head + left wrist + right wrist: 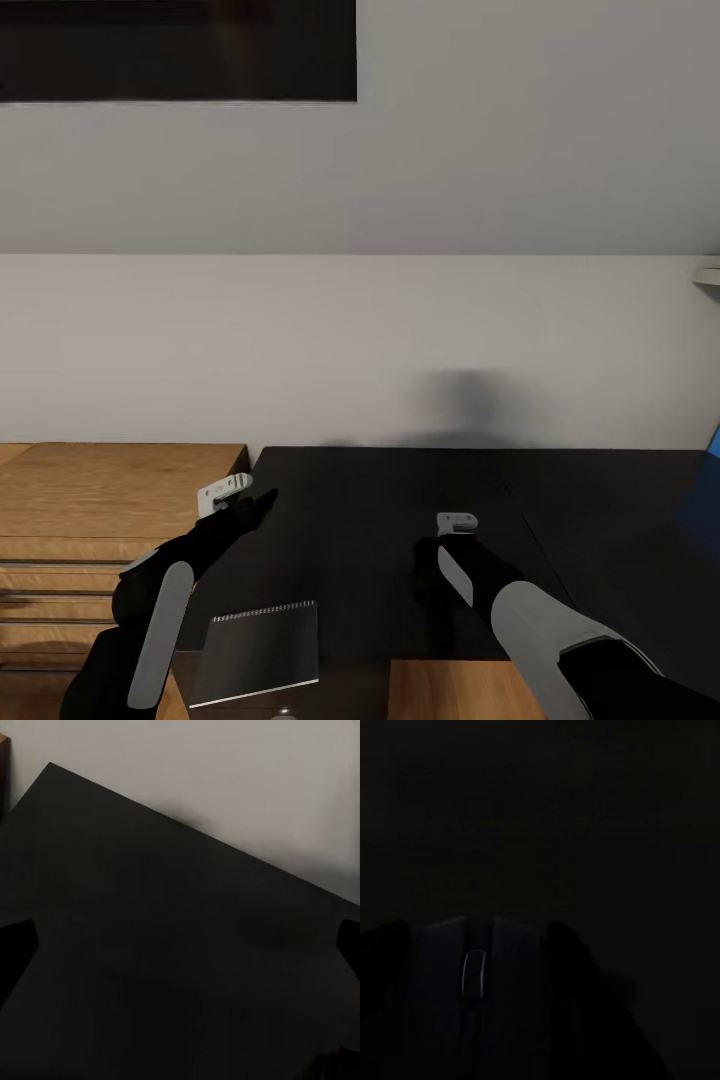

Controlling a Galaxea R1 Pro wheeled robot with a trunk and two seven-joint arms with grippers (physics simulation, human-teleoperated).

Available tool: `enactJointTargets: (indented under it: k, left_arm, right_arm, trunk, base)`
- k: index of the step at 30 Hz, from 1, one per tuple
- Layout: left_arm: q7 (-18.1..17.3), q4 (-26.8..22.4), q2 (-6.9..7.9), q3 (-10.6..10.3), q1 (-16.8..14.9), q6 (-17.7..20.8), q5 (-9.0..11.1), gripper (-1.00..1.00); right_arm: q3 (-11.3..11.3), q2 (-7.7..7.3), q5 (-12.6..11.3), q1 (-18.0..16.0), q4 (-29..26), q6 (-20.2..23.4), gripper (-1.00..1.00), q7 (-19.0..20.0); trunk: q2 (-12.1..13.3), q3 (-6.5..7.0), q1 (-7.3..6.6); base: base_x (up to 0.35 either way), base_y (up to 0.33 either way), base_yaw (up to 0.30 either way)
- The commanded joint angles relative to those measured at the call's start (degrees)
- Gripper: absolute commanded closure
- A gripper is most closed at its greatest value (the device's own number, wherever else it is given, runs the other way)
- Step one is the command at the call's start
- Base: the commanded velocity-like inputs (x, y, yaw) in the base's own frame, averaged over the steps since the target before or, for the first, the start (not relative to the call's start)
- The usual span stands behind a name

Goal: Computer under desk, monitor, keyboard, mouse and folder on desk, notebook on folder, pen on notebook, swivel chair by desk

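Note:
The glossy black desk [400, 500] spreads across the middle of the head view, against a pale wall. My left gripper [262, 500] hovers over its left end, open and empty; in the left wrist view its fingertips [15, 952] stand far apart over the bare desk top [165, 907]. My right gripper [435, 560] hangs low over the desk's middle. The right wrist view shows the black mouse [472, 975] with its pale scroll wheel, held between the dark fingers [574, 975]. A grey notebook [258, 650] with a spiral edge lies at the desk's near left edge.
A light wood drawer unit [110, 500] stands left of the desk. A blue surface [705, 500] shows at the right edge, and a dark-framed window [180, 50] sits high on the wall. Wood floor [450, 690] lies below the desk's near edge.

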Motion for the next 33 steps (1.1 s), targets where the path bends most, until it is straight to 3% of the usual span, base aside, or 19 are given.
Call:
enactJointTargets:
  k: [1, 11, 17, 24, 30, 33]
  left_arm:
    - [0.30, -0.07, -0.05, 0.10, -0.05, 0.34, 0.60, -1.00]
    - [0.38, -0.01, 0.02, 0.18, -0.05, 0.34, 0.52, -1.00]
    - [0.39, 0.00, 0.03, 0.18, -0.05, 0.34, 0.44, -1.00]
    - [0.39, 0.00, 0.03, 0.18, -0.05, 0.34, 0.42, -1.00]
    - [0.39, 0.00, 0.01, 0.15, -0.05, 0.32, 0.42, -1.00]
    - [0.39, 0.00, -0.03, 0.06, -0.05, 0.29, 0.37, -1.00]
  right_arm:
    - [0.40, -0.02, -0.92, 0.00, -0.07, 0.28, 1.00, -0.35]
    - [0.40, 0.05, -0.92, 0.00, -0.46, -0.09, 1.00, -0.37]
    - [0.32, 0.04, -0.90, 0.09, -8.17, -0.20, 1.00, -1.02]
    - [0.26, -0.13, -0.90, 0.16, -10.16, -0.06, 1.00, -1.13]
    - [-0.36, -0.45, -0.90, 0.99, -20.55, 3.50, 1.00, -3.22]
    - [-0.58, -0.54, -0.90, 5.19, -30.33, 6.58, 1.00, -6.70]
  trunk:
    - [-0.04, -0.07, 0.00]
    - [-0.04, -0.07, 0.00]
    - [-0.04, -0.07, 0.00]
    - [-0.04, -0.07, 0.00]
    - [-0.04, -0.07, 0.00]
    - [-0.04, -0.07, 0.00]
  base:
    - [0.000, 0.000, 0.000]
    - [-0.011, 0.000, 0.000]
    - [-0.274, 0.000, 0.000]
    - [-0.330, 0.000, 0.000]
    - [-0.334, 0.000, 0.000]
    - [-0.334, 0.000, 0.000]
